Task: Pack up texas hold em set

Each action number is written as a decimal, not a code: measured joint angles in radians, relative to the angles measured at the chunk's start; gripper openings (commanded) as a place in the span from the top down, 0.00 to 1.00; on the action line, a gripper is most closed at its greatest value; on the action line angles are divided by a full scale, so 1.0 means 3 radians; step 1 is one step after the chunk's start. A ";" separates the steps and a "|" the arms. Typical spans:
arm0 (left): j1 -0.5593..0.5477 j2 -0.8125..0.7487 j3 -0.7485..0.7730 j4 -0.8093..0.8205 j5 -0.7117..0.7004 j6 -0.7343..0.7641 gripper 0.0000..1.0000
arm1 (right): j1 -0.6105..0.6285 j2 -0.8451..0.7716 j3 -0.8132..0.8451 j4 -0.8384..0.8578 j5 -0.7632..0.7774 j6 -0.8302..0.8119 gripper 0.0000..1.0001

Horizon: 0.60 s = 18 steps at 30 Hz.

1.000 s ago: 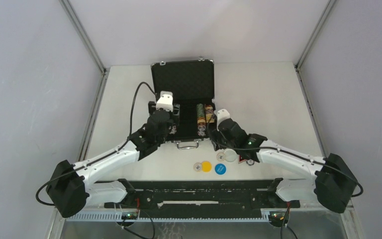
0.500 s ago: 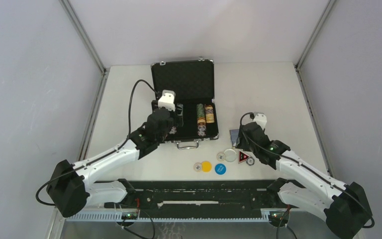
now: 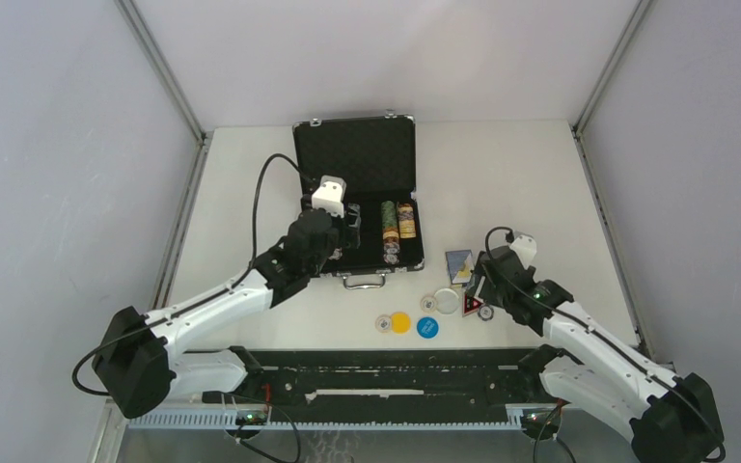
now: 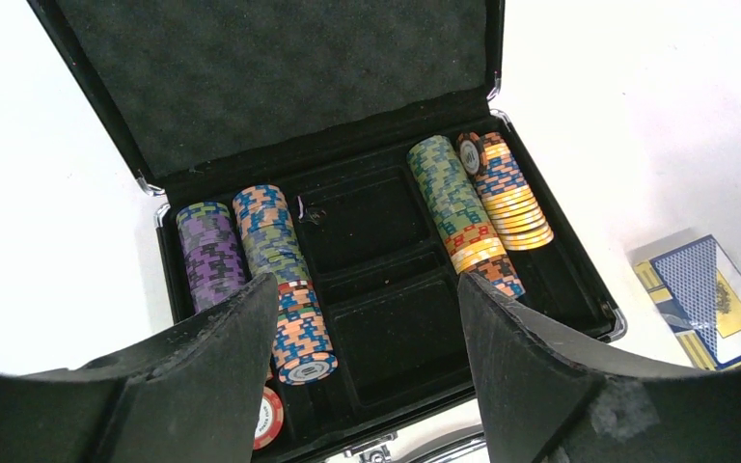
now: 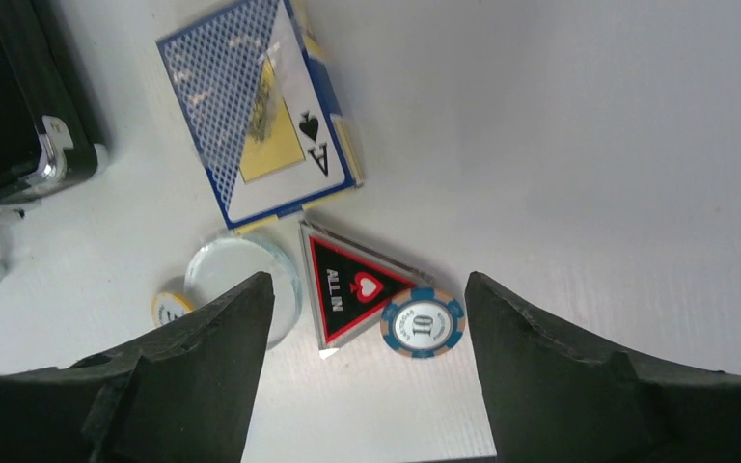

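The black briefcase (image 3: 406, 145) stands open at the table's middle, lid up. Multicoloured chip stacks (image 4: 280, 260) fill its left slots and more chip stacks (image 4: 458, 207) its right; the middle compartments (image 4: 386, 280) are bare. My left gripper (image 4: 367, 299) hangs open and empty over those compartments. To the case's right lie the card deck (image 5: 256, 116), the red-black triangle token (image 5: 352, 285), a loose blue chip (image 5: 423, 321) and a clear round button (image 5: 241, 280). My right gripper (image 5: 369, 289) is open above the token and chip, holding nothing.
Round buttons lie in a row near the front edge: a pale one (image 3: 383, 323), a yellow one (image 3: 400, 322) and a blue one (image 3: 427, 327). The case's metal handle (image 3: 365, 281) faces the arms. Frame rails (image 3: 164, 77) bound the table's sides.
My right arm has drawn back from the case's right side to the loose pieces beside the card deck, and its jaws have widened. The left gripper has shifted slightly right over the case.
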 measured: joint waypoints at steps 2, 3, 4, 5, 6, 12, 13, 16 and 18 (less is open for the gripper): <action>0.0000 -0.0015 -0.0009 0.0024 0.0027 0.0000 0.27 | 0.0065 -0.0058 -0.0043 -0.0072 0.0003 0.0074 0.18; 0.0000 -0.0023 -0.0010 0.0027 0.0033 0.0000 0.27 | 0.0120 -0.0083 -0.0057 -0.0116 0.0005 0.0121 0.18; 0.0000 -0.0032 -0.0010 0.0033 0.0046 0.0000 0.27 | 0.0169 -0.0094 -0.0061 -0.0163 0.0009 0.0178 0.18; 0.0000 -0.0043 -0.0010 0.0048 0.0052 0.0000 0.27 | 0.0202 -0.0094 -0.0061 -0.0195 0.0013 0.0223 0.18; 0.0000 -0.0045 -0.0010 0.0053 0.0056 0.0000 0.27 | 0.0226 -0.0092 -0.0061 -0.0216 0.0015 0.0271 0.18; 0.0000 -0.0057 -0.0010 0.0065 0.0095 0.0001 0.28 | 0.0327 -0.0005 -0.0108 -0.0327 0.0064 0.0572 0.19; 0.0000 -0.0060 -0.0010 0.0067 0.0099 0.0001 0.28 | 0.0337 -0.0003 -0.0126 -0.0345 0.0072 0.0610 0.18; 0.0000 -0.0060 -0.0010 0.0074 0.0103 0.0001 0.28 | 0.0351 -0.0003 -0.0158 -0.0403 0.0113 0.0722 0.17; 0.0000 -0.0061 -0.0010 0.0075 0.0103 0.0001 0.28 | 0.0351 -0.0001 -0.0167 -0.0418 0.0127 0.0779 0.16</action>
